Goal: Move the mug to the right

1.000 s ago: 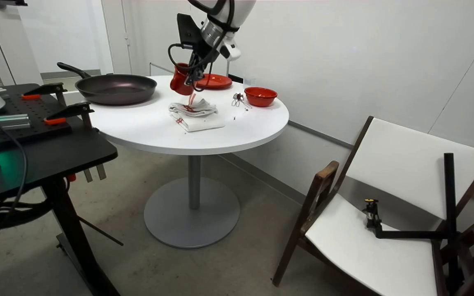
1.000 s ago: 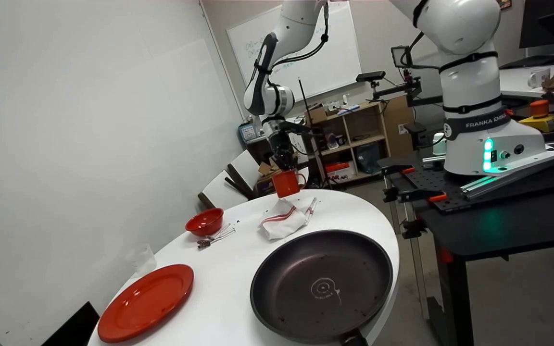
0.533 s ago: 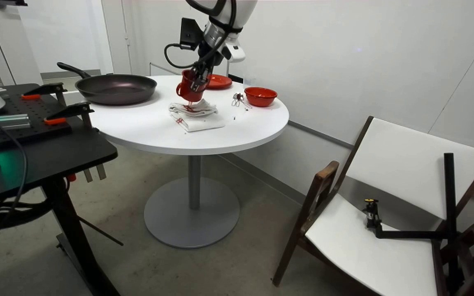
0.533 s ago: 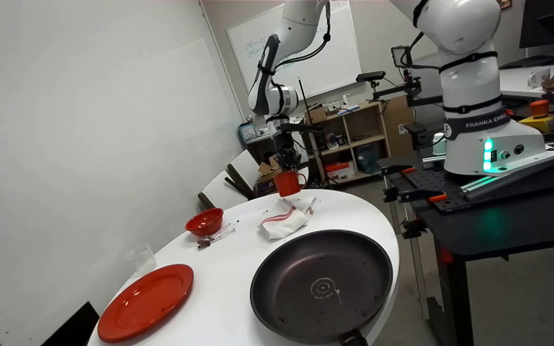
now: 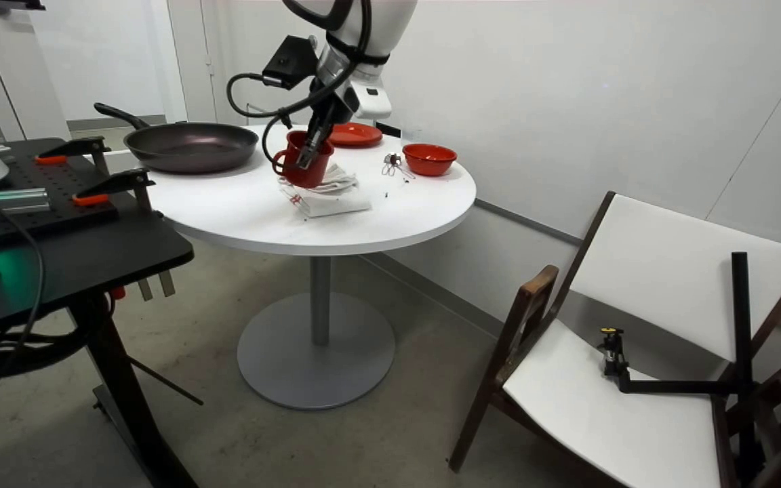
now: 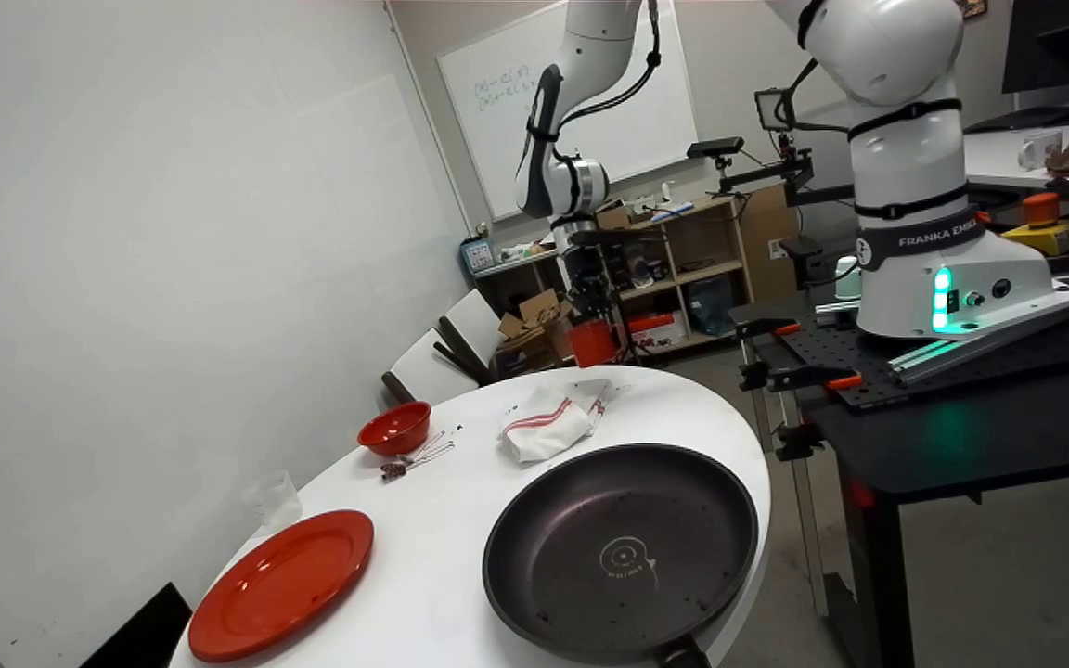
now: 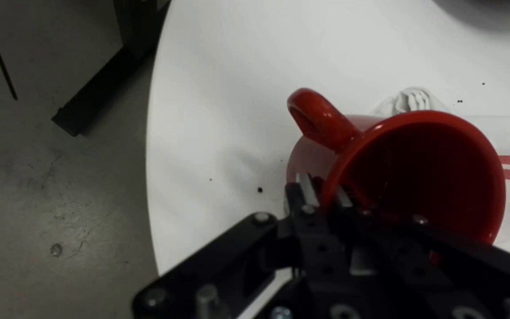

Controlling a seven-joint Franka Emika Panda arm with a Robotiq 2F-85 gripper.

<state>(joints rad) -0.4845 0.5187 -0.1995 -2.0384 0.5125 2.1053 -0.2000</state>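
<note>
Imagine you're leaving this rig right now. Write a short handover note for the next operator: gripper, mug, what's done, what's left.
Gripper: shut on the wall of the mug; the handle is free.
Mug: mouth up, slightly tilted, held apparently clear of the white table. In the wrist view it partly covers the folded cloth.
Done: mug gripped and off the table.
Left: probably finish any rightward travel, lower the mug, then release. How far right is enough, the pictures don't settle.
</note>
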